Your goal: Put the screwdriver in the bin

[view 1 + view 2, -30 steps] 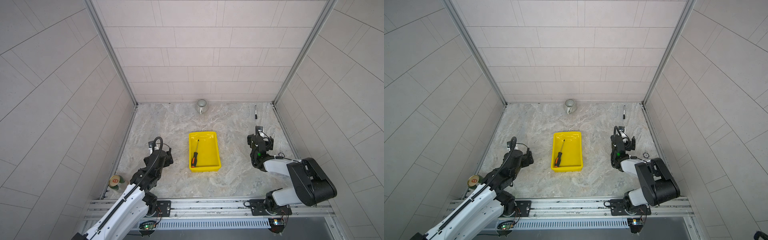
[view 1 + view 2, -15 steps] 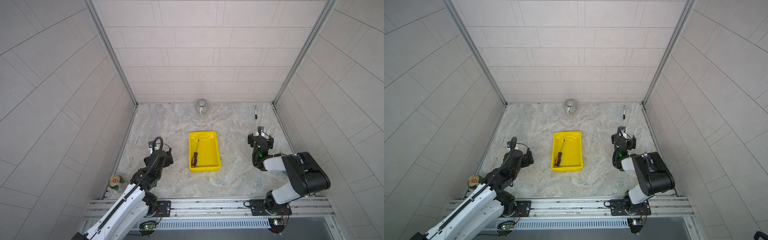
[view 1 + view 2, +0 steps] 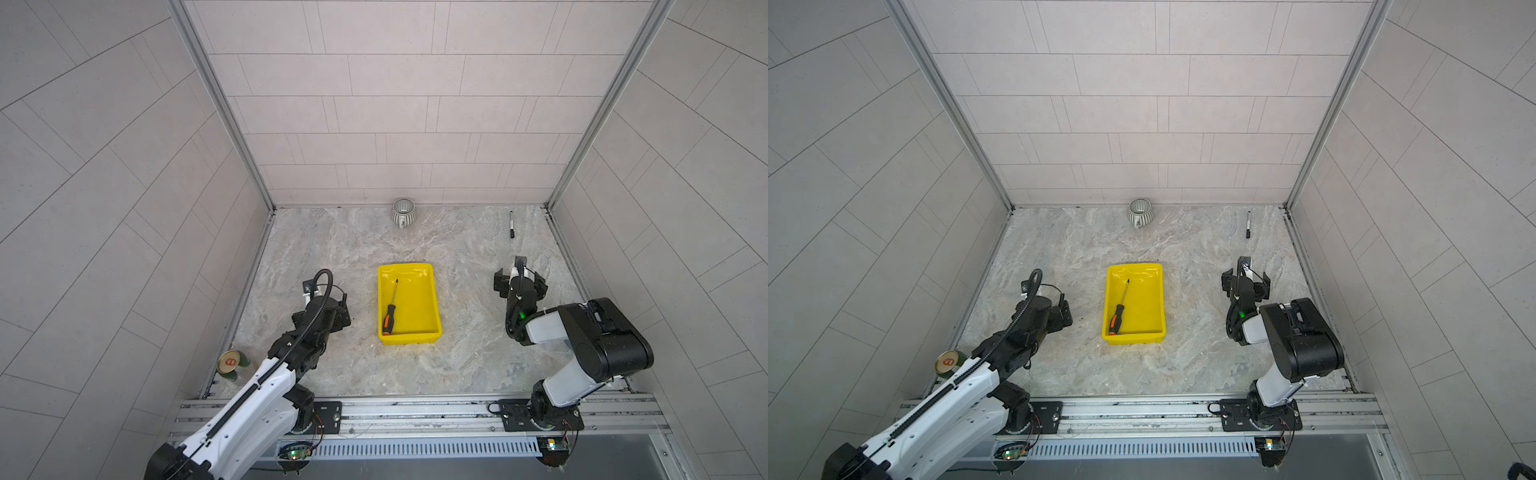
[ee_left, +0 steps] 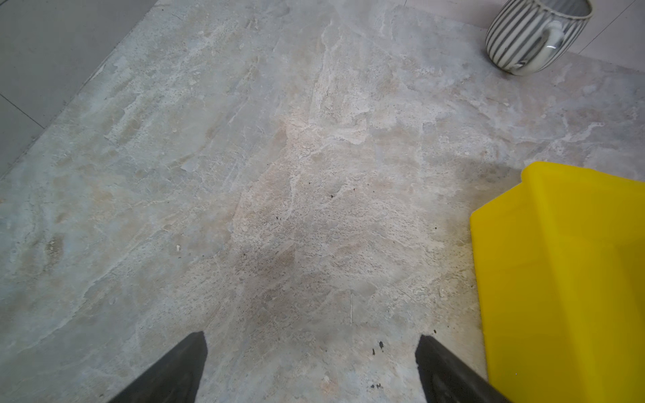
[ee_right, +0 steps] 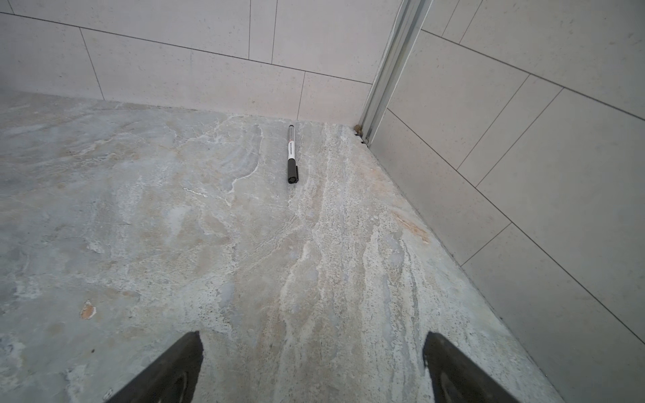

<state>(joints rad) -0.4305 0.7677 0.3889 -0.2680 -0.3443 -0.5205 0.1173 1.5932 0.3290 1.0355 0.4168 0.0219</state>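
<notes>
The screwdriver (image 3: 390, 311) lies flat inside the yellow bin (image 3: 417, 299) in both top views, orange-striped handle toward the near wall, shaft pointing away; nothing holds the screwdriver (image 3: 1119, 309) in the bin (image 3: 1148, 303). My left gripper (image 3: 330, 299) hovers low over the floor left of the bin, open and empty (image 4: 310, 340), with a corner of the bin (image 4: 558, 279) beside it. My right gripper (image 3: 519, 279) stands open and empty (image 5: 312, 336) well to the right of the bin, over bare floor.
A ribbed grey-white mug (image 3: 403, 212) stands at the back wall, also in the left wrist view (image 4: 534, 35). A black marker (image 3: 511, 224) lies near the back right corner (image 5: 291, 155). A can (image 3: 230, 363) sits at the near left edge.
The right arm's elbow has folded in closer behind its gripper, which stays open in nearly the same spot. The left arm has shifted slightly forward and to the right; the screwdriver and bin have not moved.
</notes>
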